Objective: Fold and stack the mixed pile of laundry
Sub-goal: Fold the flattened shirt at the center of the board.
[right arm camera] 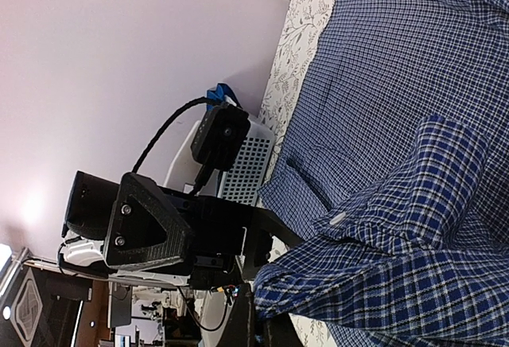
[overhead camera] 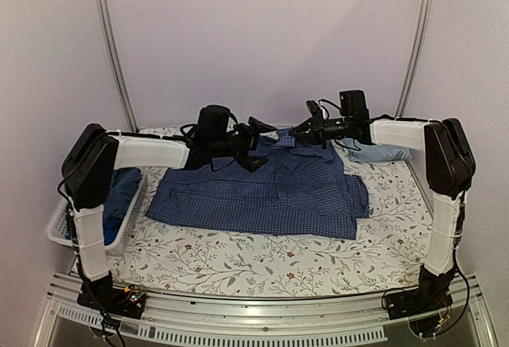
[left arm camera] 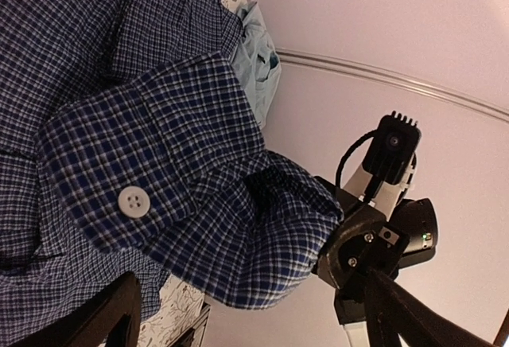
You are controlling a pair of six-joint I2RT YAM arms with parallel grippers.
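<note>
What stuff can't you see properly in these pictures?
- Top view: the left arm covers much of the white basket, so the blue clothes inside cannot be counted.
- Top view: the right arm hides part of the light-blue garment; its kind is unclear.
- Right wrist view: the lifted cuff of the checked shirt and the bottom edge hide the fingertips of the right gripper.

High rear camera faces forward; both close wrist views share checked shirt.
</note>
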